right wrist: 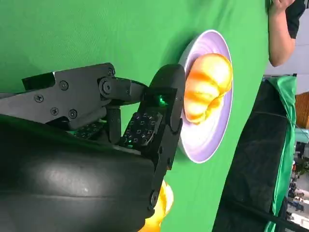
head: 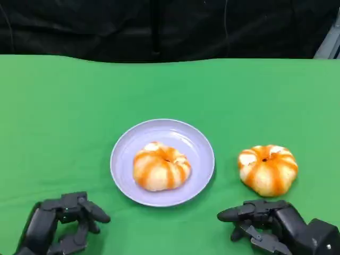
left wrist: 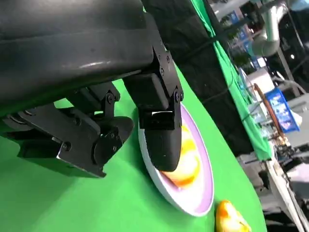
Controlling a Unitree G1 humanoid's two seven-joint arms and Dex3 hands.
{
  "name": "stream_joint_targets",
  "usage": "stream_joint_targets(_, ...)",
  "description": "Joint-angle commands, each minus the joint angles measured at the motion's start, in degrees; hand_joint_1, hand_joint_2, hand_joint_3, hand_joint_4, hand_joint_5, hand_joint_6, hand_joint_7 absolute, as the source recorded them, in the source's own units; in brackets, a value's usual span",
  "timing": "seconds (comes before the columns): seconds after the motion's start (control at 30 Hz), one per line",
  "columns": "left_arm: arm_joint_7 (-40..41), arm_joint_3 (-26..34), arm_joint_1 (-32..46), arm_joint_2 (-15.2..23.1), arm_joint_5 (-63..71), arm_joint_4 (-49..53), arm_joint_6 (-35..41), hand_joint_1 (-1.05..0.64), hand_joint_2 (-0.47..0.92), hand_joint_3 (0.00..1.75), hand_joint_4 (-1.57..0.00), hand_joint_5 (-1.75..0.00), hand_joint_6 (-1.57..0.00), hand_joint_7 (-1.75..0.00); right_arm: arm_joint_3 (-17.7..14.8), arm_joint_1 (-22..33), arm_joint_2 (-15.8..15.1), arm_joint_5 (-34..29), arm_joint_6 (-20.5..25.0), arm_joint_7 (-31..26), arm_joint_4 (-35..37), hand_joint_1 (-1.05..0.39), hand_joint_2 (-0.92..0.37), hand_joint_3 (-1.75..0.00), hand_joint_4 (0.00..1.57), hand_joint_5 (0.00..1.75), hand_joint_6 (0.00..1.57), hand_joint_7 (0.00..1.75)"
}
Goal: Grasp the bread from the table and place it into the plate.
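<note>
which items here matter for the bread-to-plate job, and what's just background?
Job:
- bread on the table, beside the plate, untouched
- plate, lilac
- bread in the plate
- right hand, nearest the loose bread
- left hand

Background:
- green tablecloth
- black backdrop
- person's arm

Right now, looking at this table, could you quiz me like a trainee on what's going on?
1. True or false: the plate already holds one bread.
2. Which hand is nearer the bread on the table: A) left hand B) right hand?
3. Fill in: both hands hold ____.

Key: 1 true, a striped bun lies in the plate. 2 B, the loose bun sits just beyond the right hand. 3 nothing, their fingers are apart and touch no bread.
</note>
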Motion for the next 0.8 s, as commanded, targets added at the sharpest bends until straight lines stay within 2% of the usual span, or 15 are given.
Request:
stream_joint_targets(0.03, -1.1, -1.6, 0.6, 1.7, 1.0, -0.3, -1.6, 0.10, 0.46, 1.25, -0.92, -1.41, -0.98, -1.18, -0.6, 0.5, -0.9, 0.1, 1.5, 0.0, 0.2, -0.06, -0.92, -0.36, 0.76, 1.21, 1.18, 0.15)
stream_joint_targets(0.37, -2.2, -2.8, 1.0, 1.2, -0.2, 0.3, -2.2, 0.10, 0.45, 1.24, -0.93, -1.39, -0.98, -1.15, -0.5, 0.9, -0.9, -0.2, 0.7, -0.2, 0.1, -0.05, -0.92, -0.36, 0.75, 1.21, 1.18, 0.15)
stream_joint_targets(0.8, -6.8, -3.5, 0.5, 0.6, -2.6, 1.9, -2.5, 0.07, 0.40, 1.32, -0.88, -1.49, -0.93, -1.22, -0.4, 1.8, -1.1, -0.2, 1.4, -0.1, -1.4, -0.09, -0.92, -0.35, 0.77, 1.18, 1.18, 0.15)
